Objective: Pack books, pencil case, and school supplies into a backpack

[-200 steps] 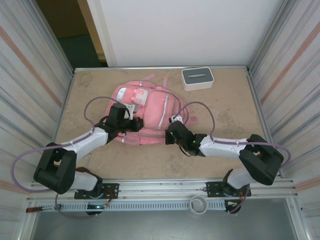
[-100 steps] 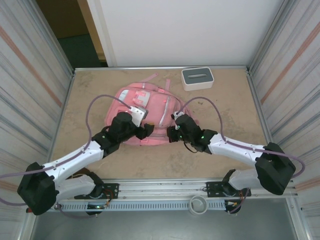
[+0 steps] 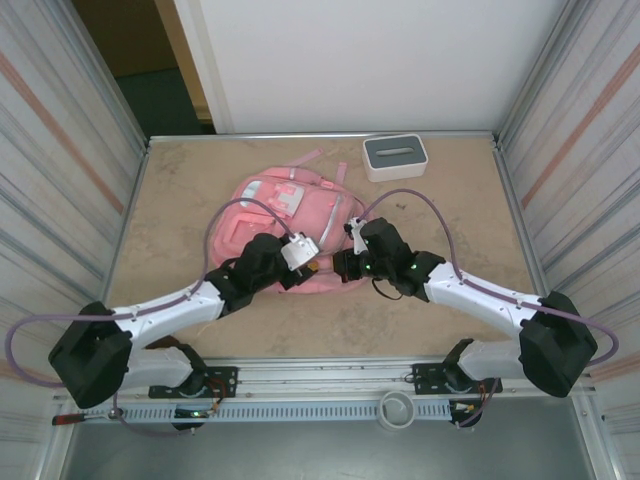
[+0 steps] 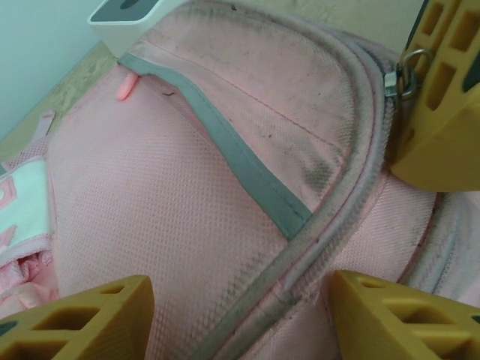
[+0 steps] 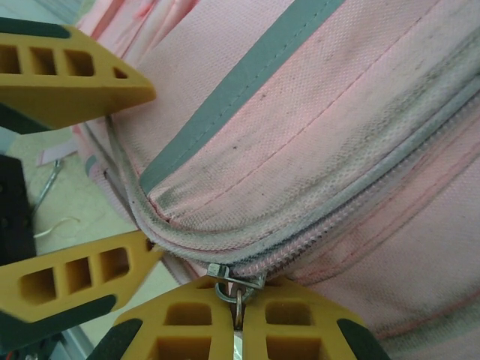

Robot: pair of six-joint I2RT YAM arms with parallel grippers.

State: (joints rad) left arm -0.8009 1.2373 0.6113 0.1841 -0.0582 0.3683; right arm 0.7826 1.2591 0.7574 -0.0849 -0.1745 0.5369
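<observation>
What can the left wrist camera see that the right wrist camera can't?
Left wrist camera: a corner of the white box and a little pink tab. Right wrist camera: what looks like a thin wire lying on the table. Both: the pink backpack, the open left fingers, and the right fingers shut on the zip pull.

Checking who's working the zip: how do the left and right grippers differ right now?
The left gripper is open, gripping nothing; the right gripper is shut on the zip pull. The left gripper faces the backpack fabric panel, while the right gripper sits at its zip seam. Both have yellow fingers.
</observation>
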